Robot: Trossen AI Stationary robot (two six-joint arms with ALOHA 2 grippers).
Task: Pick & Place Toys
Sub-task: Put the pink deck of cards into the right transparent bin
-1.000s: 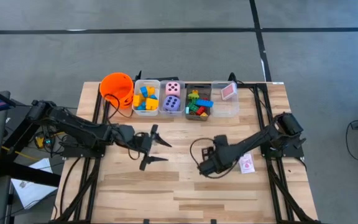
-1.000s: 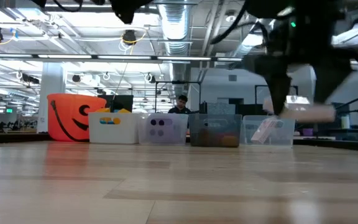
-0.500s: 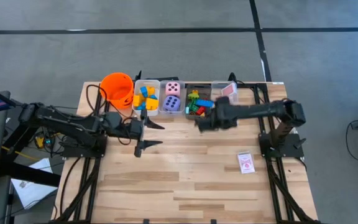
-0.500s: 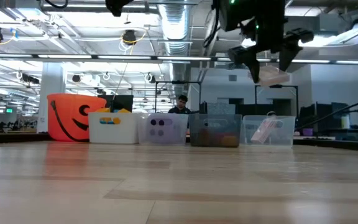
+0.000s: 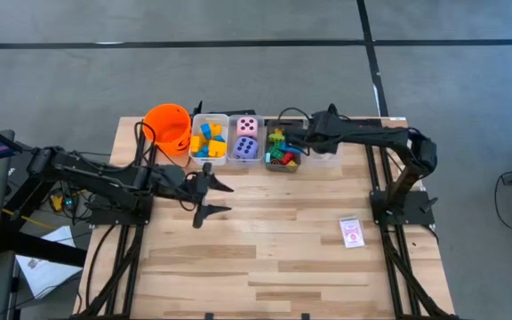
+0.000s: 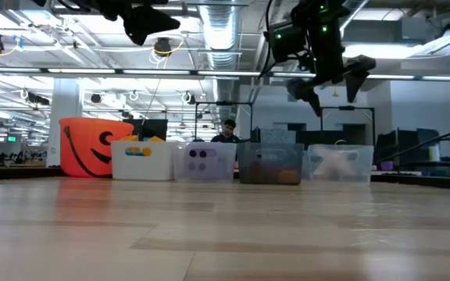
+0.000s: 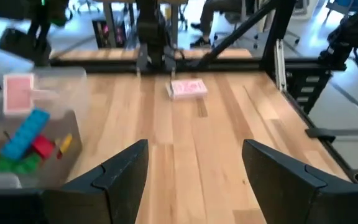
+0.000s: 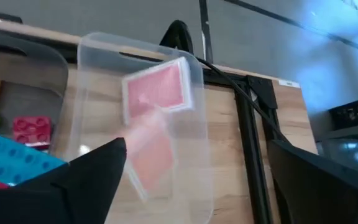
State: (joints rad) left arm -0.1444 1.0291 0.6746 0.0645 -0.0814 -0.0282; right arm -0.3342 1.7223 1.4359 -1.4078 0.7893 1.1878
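Observation:
My right gripper (image 5: pixel 302 142) is open above the clear bin (image 8: pixel 104 56) at the far right of the bin row. It also shows in the low view (image 6: pixel 330 82). Inside the bin one pink card (image 8: pixel 157 87) leans against the wall. A second, blurred pink card (image 8: pixel 151 149) lies below it, free of the fingers. Another pink-white card pack (image 5: pixel 352 233) lies flat on the table at the right. My left gripper (image 5: pixel 208 201) is open and empty over the table's left middle.
Along the far edge stand an orange bucket (image 5: pixel 167 126), a bin of yellow and blue blocks (image 5: pixel 208 140), a bin with a pink and a purple die (image 5: pixel 246 138), and a grey bin of mixed blocks (image 5: pixel 283 148). Bare wood lies in front of them.
My right gripper has carried a pink card from the near right of the table up and toward the far edge, over the clear bin. There it has opened and let go, and the card has dropped into the bin. My left gripper has shifted a little toward the table's left.

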